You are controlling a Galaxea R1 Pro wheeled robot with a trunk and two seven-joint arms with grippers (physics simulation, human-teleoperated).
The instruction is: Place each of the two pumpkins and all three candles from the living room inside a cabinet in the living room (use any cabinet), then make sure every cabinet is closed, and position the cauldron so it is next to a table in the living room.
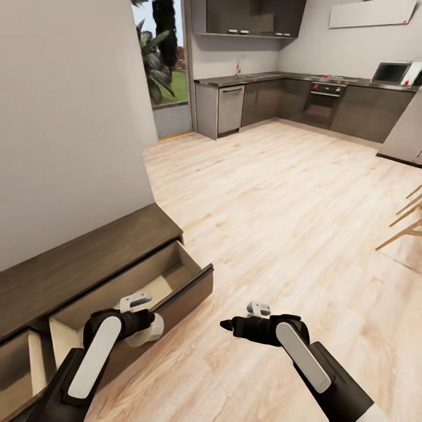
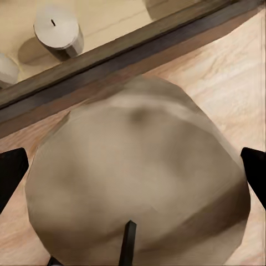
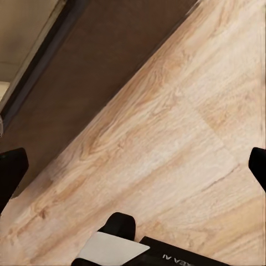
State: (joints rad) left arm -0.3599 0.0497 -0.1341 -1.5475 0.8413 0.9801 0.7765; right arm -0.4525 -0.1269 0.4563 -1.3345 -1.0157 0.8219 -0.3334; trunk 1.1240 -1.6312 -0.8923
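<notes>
Pumpkin held at the open drawer's front edge

At lower left of the head view, the left gripper point(image 1: 153, 323) clamps a pumpkin point(image 2: 138, 177) just outside the cabinet point(image 1: 88, 258) drawer point(image 1: 176, 275); a candle point(image 2: 57, 29) already stands inside. Next: carry it over the front panel, then release. The right gripper point(image 1: 225, 323) hangs spread and empty over the floor point(image 1: 281, 205)

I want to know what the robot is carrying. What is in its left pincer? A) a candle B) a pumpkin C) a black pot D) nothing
B: the left pincer is closed around a beige pumpkin, just outside the open drawer.
</notes>
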